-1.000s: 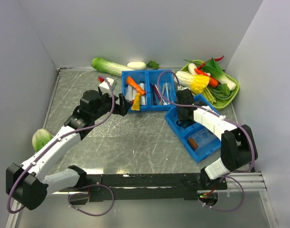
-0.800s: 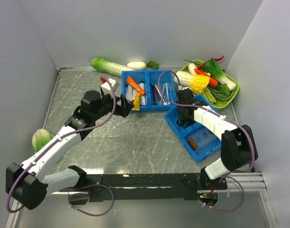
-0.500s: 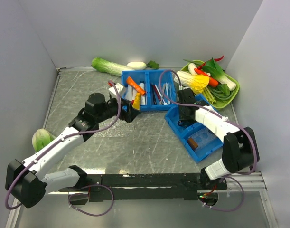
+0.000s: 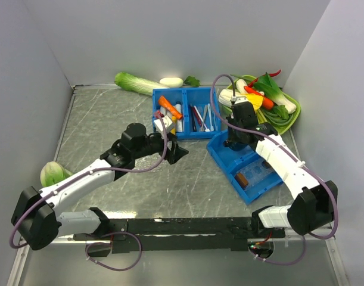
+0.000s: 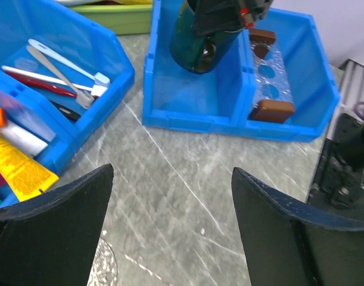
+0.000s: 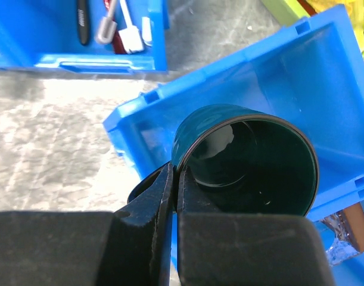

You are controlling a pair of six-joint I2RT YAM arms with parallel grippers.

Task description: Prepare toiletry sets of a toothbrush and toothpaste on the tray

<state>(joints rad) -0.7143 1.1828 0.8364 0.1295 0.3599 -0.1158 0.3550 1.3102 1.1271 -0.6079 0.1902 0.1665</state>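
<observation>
My right gripper (image 6: 174, 173) is shut on the near rim of a dark teal cup (image 6: 247, 161), holding it over the angled blue bin (image 6: 324, 65). The left wrist view shows that cup (image 5: 202, 36) hanging above the bin. My left gripper (image 5: 170, 173) is open and empty over bare table, in front of the divided blue bin (image 4: 187, 136). A dark red toothbrush (image 5: 39, 83) lies among white ones in that bin's right compartment. A yellow toothpaste tube (image 5: 18, 170) and an orange one (image 4: 168, 106) lie in its left compartment. The tray is in view in the angled bin.
Brown blocks (image 5: 271, 110) sit in the angled bin's near compartment. A green dish (image 4: 287, 122) piled with vegetables stands at the back right. A long cabbage (image 4: 137, 82) lies along the back wall, a round one (image 4: 50, 174) by the left wall. Walls close in three sides.
My left arm has swung right, away from the toothpaste compartment to the table's middle. My right gripper has closed on the cup's rim and risen with it.
</observation>
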